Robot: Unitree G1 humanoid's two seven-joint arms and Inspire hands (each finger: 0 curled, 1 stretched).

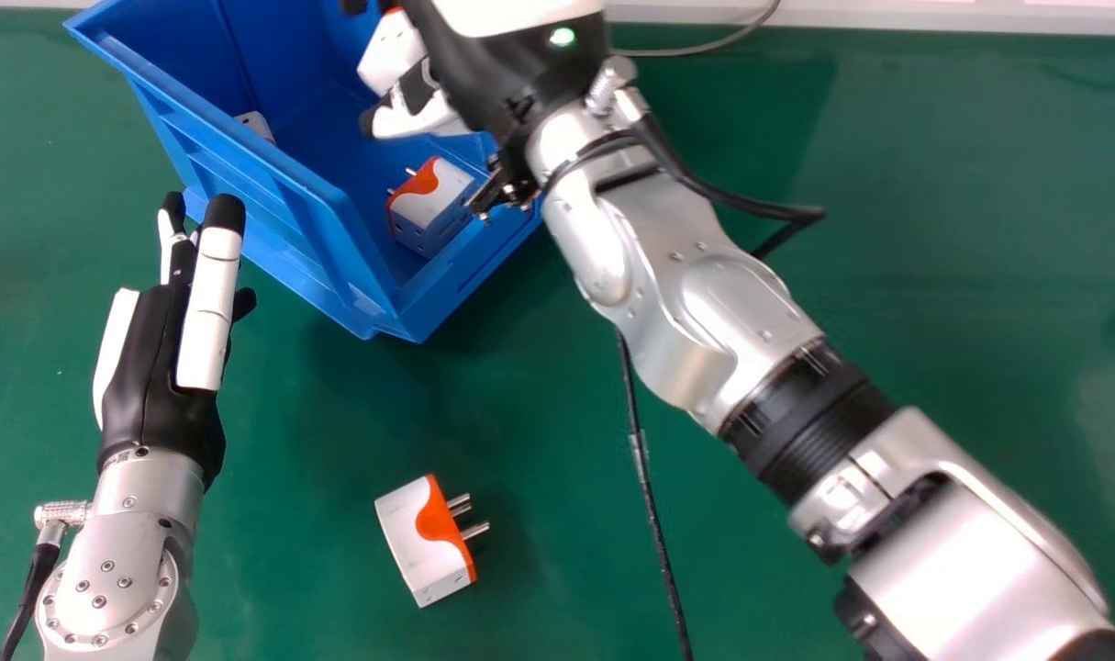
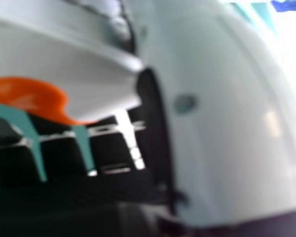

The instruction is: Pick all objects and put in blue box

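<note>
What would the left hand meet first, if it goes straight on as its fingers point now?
Most likely the blue box, at the wall facing it; the left hand could instead pass above the rim, as its height is unclear.

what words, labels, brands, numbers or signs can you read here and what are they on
None can be read.
Adapter on the table: no readable text
Held adapter: no readable text
Blue box: no readable text
Thin black cable: pale band, any print on it too small to read
Left hand: tiny marks at the wrist, too small to read
</note>
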